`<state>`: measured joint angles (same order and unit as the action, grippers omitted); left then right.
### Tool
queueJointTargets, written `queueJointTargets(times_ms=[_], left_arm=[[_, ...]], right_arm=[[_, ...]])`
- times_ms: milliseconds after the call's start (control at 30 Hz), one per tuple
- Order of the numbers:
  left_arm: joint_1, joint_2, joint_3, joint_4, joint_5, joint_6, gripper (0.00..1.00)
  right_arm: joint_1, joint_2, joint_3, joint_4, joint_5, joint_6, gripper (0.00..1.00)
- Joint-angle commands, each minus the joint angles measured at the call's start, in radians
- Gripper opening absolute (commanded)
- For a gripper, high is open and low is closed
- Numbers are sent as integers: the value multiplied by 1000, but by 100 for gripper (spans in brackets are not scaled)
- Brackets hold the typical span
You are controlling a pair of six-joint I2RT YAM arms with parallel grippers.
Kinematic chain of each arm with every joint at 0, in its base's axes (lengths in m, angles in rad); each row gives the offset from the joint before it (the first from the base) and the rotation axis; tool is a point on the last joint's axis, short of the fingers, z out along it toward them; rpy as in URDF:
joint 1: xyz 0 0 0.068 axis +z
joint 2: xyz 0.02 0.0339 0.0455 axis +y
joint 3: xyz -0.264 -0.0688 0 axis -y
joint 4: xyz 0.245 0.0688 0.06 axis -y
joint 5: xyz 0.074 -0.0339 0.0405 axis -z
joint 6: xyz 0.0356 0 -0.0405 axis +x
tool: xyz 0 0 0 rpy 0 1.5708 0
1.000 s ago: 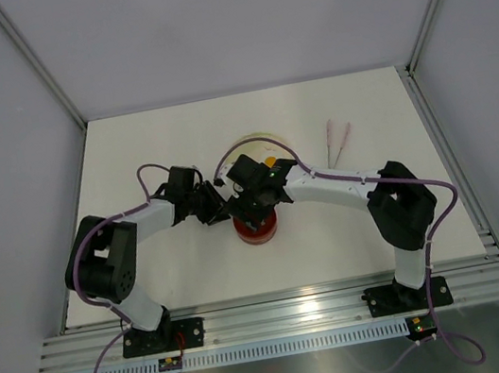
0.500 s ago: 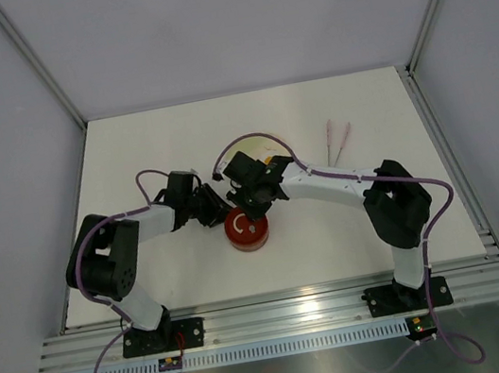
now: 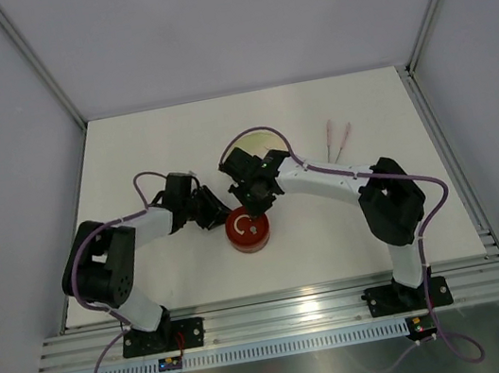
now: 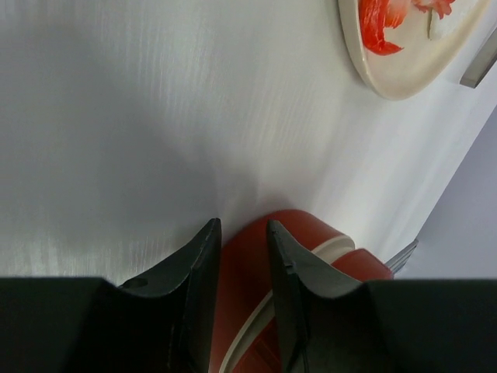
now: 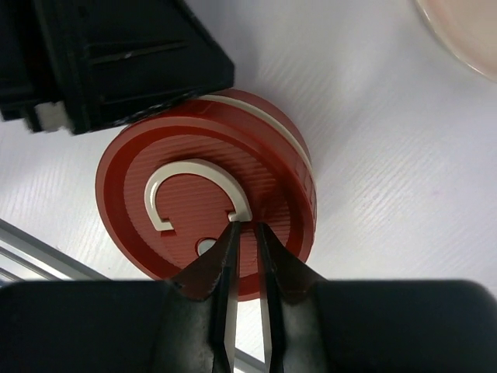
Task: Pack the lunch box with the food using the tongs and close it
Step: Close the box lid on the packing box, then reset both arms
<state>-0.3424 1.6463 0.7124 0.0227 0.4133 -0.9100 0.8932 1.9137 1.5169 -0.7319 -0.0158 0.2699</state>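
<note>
The lunch box (image 3: 248,230) stands mid-table with its red lid (image 5: 206,206) on top, white curl mark facing up. My left gripper (image 3: 213,210) reaches it from the left. Its fingers are part open at the box's red side (image 4: 307,229), and red shows between them. My right gripper (image 5: 246,227) hovers just above the lid near the end of the curl. Only a thin slit separates its fingers, and nothing is held. Red-and-white food strips (image 4: 380,23) lie on the pale plate (image 4: 404,62). The tongs (image 3: 338,141) rest on the table at the back right.
The pale plate (image 3: 256,139) sits just behind the box, partly under my right arm. Aluminium rails run along the near edge and grey walls enclose the table on three sides.
My right gripper has narrowed its jaws. The lid is still on the box. The left gripper has stayed in place.
</note>
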Motion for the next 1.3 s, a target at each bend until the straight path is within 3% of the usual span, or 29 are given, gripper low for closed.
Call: queueJointTargets(times_ms=[0, 300, 533, 733, 1267], left_arm=[[20, -98, 56, -85, -57, 55, 33], [72, -282, 160, -265, -149, 168, 34], [72, -310, 142, -287, -131, 171, 34], [72, -313, 119, -299, -110, 187, 34], [72, -362, 88, -314, -76, 203, 34]], right_arm=[[-17, 19, 66, -61, 48, 54, 20], [-17, -39, 114, -70, 63, 69, 26], [-23, 36, 102, -49, 129, 88, 16], [-54, 93, 40, -11, 113, 84, 1], [-16, -87, 69, -27, 117, 97, 0]])
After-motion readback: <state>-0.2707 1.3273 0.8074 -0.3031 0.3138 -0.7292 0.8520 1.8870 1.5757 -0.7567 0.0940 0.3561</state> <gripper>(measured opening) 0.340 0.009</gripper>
